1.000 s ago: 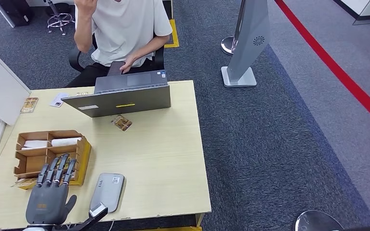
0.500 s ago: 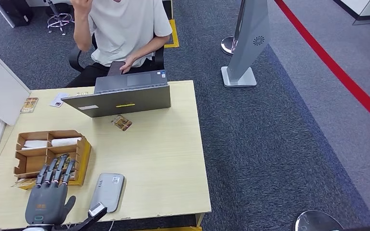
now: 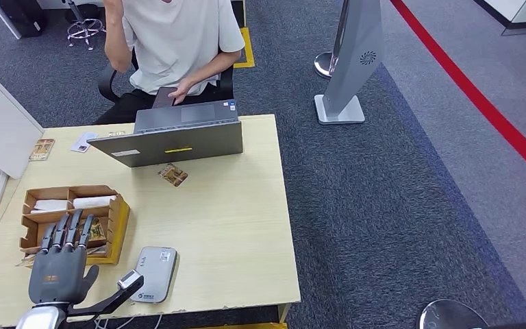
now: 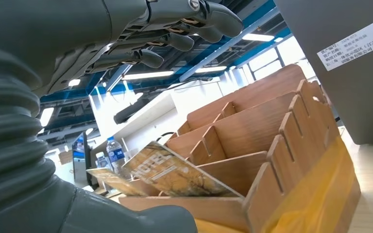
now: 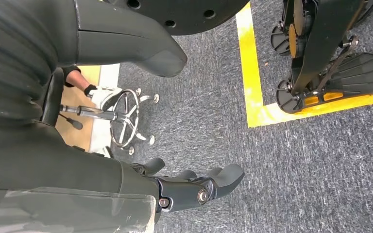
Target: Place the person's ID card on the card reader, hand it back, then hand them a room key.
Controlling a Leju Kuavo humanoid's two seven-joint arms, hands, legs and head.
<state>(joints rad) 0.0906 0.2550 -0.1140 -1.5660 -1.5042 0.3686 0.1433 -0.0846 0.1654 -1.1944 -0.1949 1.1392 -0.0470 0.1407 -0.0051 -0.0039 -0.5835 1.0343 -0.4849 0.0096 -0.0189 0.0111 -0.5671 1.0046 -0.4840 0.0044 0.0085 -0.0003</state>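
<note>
- The left hand [image 3: 58,269] hangs over the near left part of the desk [image 3: 233,226], fingers spread and holding nothing. Its fingertips reach over the front row of the wooden card box [image 3: 113,229]. My guess is it's lined up there to pick out a room key, since that's where the hotel cards sit.
- The room key cards [image 4: 175,172] lean tilted in the front slot of that box – glossy, brownish-gold print with "HOTEL" lettering, corners poking up above the slot edge. Leaning like that should make them easy to pinch from above (flat on the desk would be a pain).
- The card reader [image 3: 152,273] is a flat grey slab lying just to the right of the box, at the near edge of the desk, within easy reach of the left hand. I can't see any card on it.
- A small brownish card [image 3: 172,175] lies flat on the desk just in front of the laptop [image 3: 171,140], well apart from the reader. Can't tell if it's the ID card or another key – too small to read.
- The person [image 3: 178,41] sits behind the laptop, on the far side of the desk, so anything handed over has to travel across it.
- The right hand [image 5: 194,187] hangs down by the robot's side over the grey carpet, fingers loosely curled with nothing in them. It's parked out of the way.
</note>
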